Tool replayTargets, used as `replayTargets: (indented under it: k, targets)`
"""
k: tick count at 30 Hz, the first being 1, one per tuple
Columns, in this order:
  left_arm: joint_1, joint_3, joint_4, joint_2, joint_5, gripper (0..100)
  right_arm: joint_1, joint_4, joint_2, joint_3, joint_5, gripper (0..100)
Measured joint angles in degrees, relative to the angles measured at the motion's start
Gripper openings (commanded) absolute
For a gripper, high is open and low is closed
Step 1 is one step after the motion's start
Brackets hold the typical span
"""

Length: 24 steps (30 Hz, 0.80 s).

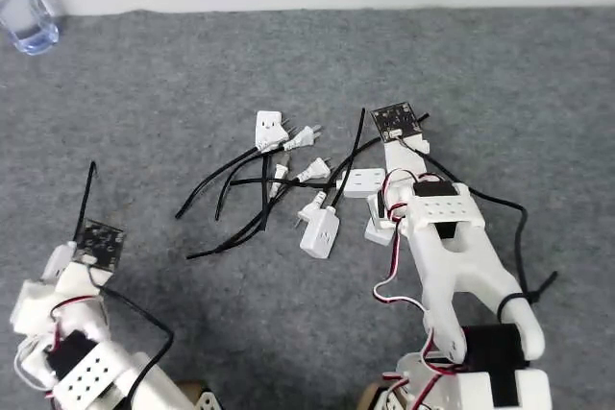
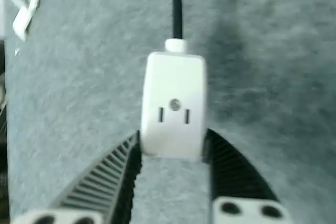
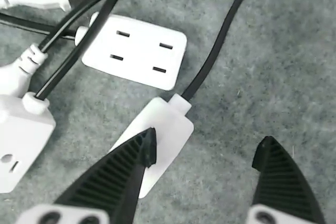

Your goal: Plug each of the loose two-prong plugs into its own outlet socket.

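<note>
Plugs [image 1: 306, 137] and sockets [image 1: 320, 234] lay tangled mid-mat [image 1: 500, 84], with arms at 7 [image 1: 86, 372] and 5 o'clock [image 1: 456, 256]. Left wrist: the left gripper [image 2: 172, 145] was clamped on a socket [image 2: 173, 93]. Right wrist: the right gripper [image 3: 209, 145] stood with jaws apart over a white block [image 3: 163, 124].

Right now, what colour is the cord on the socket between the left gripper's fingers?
Black cord, white socket; the left wrist view shows it best.

The left claw [image 2: 172, 137] grips a white outlet socket [image 2: 174, 93] by its sides, black cord [image 2: 176, 3] trailing over grey carpet [image 2: 273, 51].
</note>
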Motion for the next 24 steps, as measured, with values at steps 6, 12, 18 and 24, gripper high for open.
replayTargets:
  k: [6, 12, 18, 24]
  targets:
    - [-0.97, 1.93, -8.44, -0.09, 5.01, 36, 0.00, 0.00, 0.00, 0.00, 0.00, 30.7]
    - [0.62, -7.38, -5.01, 0.35, 14.95, 36, 0.00, 0.00, 0.00, 0.00, 0.00, 30.7]
    - [26.02, -26.90, 22.86, 0.44, 29.71, 36, 1.93, 0.00, 0.00, -0.18, 0.00, 30.7]
    - [61.45, -29.63, 27.16, 1.67, 42.02, 36, 5.71, -0.35, 0.00, -0.26, -0.35, 30.7]
